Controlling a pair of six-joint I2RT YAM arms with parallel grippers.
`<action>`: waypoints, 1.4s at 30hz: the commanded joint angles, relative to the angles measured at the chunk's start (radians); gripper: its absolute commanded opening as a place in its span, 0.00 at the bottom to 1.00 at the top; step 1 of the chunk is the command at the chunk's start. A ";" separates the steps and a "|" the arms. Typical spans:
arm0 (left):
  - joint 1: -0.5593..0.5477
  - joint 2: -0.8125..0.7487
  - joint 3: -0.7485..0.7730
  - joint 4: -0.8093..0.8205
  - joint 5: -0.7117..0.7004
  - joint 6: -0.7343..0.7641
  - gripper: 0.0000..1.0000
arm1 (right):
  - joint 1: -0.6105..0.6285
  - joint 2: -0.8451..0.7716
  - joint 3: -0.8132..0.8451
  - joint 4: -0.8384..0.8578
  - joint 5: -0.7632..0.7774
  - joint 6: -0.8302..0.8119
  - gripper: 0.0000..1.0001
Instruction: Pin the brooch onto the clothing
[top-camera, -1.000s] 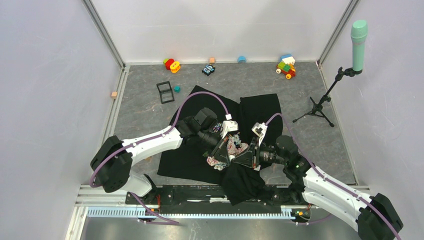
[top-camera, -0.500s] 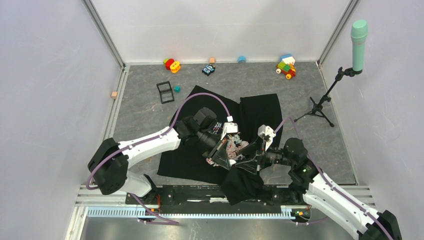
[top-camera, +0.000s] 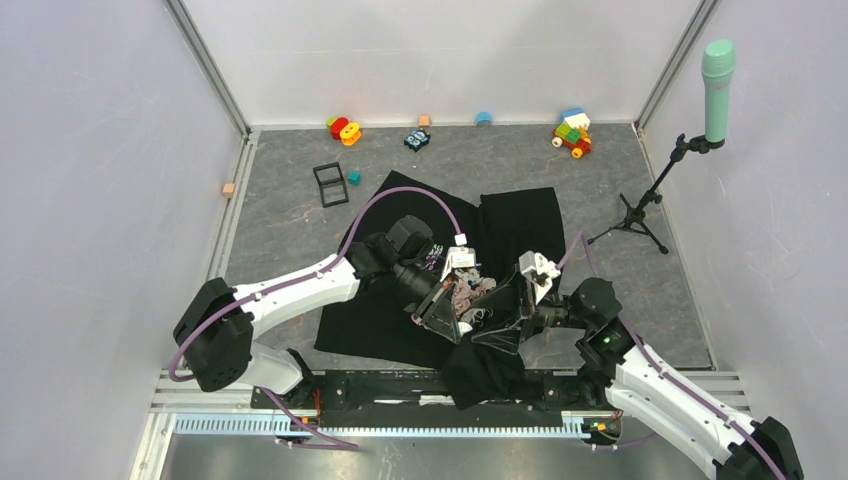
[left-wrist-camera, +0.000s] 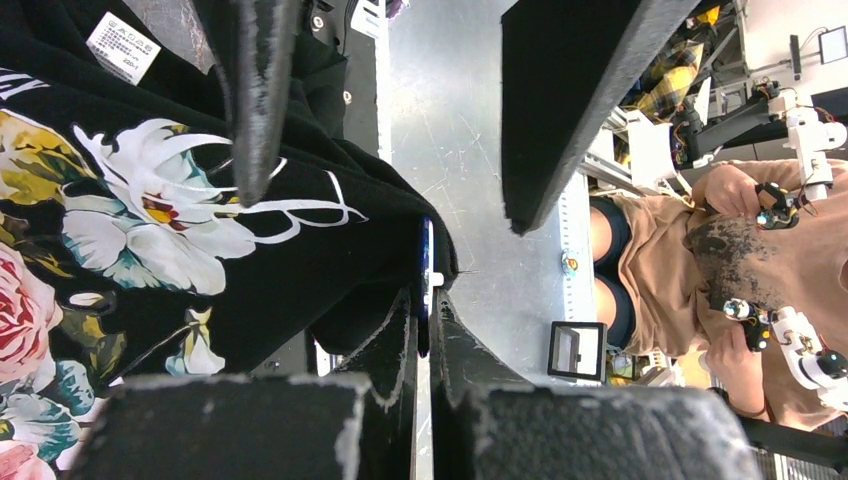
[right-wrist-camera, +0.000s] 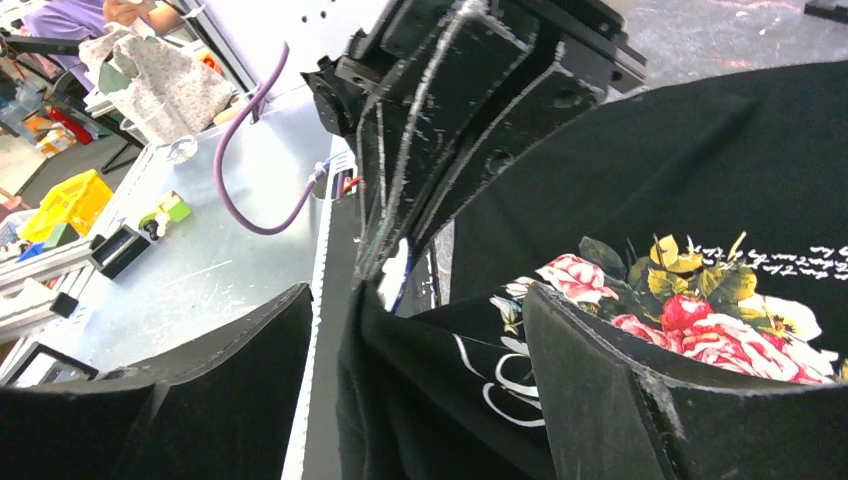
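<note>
Top: left claw (top-camera: 450, 318) and right claw (top-camera: 490, 320) meet nose to nose over the bunched flower print of the shirt (top-camera: 520, 215), which spills off the near edge of the bench (top-camera: 290, 220). Left wrist: left claw fully closed, pinching the blue brooch (left-wrist-camera: 427, 250) edge-on at a shirt fold. Right wrist: right claw wide open, empty, fingers either side of that fold. Risk: only one pinch holds cloth and brooch; if the cloth slides or the left lets go early, brooch likely drops unpinned off the edge

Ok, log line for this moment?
phase: pinning | left gripper: shut on brooch, edge-on at shirt fold | right gripper: open, fold between jaws
</note>
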 joint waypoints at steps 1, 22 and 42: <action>0.003 -0.026 0.040 0.004 0.020 0.008 0.02 | -0.001 -0.046 0.029 0.011 -0.058 -0.003 0.82; 0.003 -0.018 0.042 0.003 0.020 0.005 0.02 | 0.111 0.057 -0.041 0.180 0.050 0.077 0.63; 0.003 -0.025 0.039 0.006 0.042 0.012 0.02 | 0.138 0.119 -0.048 0.185 0.098 0.070 0.32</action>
